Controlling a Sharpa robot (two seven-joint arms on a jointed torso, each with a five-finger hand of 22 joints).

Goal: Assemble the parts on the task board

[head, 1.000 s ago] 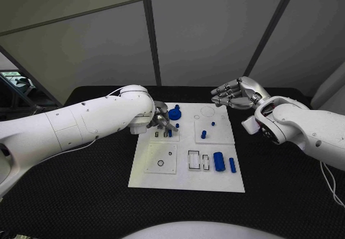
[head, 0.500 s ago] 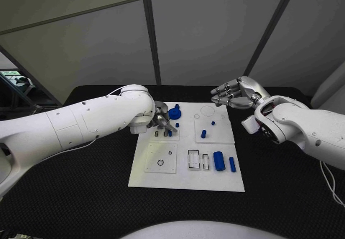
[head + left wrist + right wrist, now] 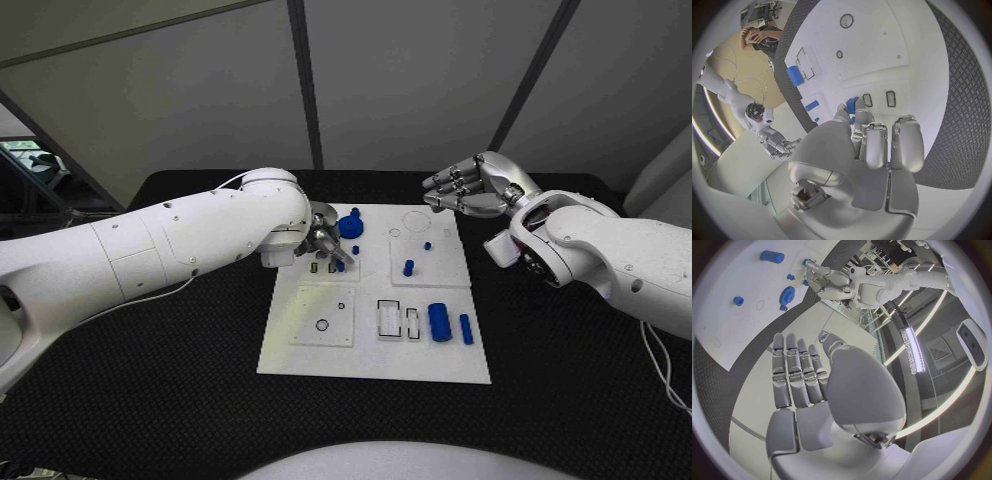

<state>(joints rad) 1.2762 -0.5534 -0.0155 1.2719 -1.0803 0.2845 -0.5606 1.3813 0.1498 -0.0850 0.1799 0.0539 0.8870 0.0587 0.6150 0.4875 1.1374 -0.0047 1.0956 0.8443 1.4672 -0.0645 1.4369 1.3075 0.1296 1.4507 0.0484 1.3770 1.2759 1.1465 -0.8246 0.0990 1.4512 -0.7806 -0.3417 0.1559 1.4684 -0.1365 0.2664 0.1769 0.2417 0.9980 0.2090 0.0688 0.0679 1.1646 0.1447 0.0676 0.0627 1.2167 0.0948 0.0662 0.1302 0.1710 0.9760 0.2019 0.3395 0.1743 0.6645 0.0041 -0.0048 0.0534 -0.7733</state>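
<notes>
**Left hand shifts slightly at the board's far end**

Since the earlier frames little has changed: the left hand (image 3: 320, 243) has edged a touch along the far left part of the task board (image 3: 375, 360), while the right hand (image 3: 473, 190) stays where it was, raised beyond the board's far right corner.

Head view: the left hand's fingers are bunched over the board beside the blue gear (image 3: 351, 227), with small blue pegs (image 3: 336, 266) just below its fingertips. Whether it pinches a part cannot be told from here. The right hand's fingers are curled, nothing in them. A short blue peg (image 3: 408, 268) stands right of centre; a blue cylinder (image 3: 440, 323) and a slimmer blue bar (image 3: 466, 329) lie near the board's right edge.

Left wrist view: fingers (image 3: 905, 146) reach down side by side over the board, and a blue part (image 3: 852, 105) sits at the fingertips; contact is unclear.

Right wrist view: the fingers (image 3: 795, 371) lie together, bent, holding nothing, well apart from the board.
</notes>
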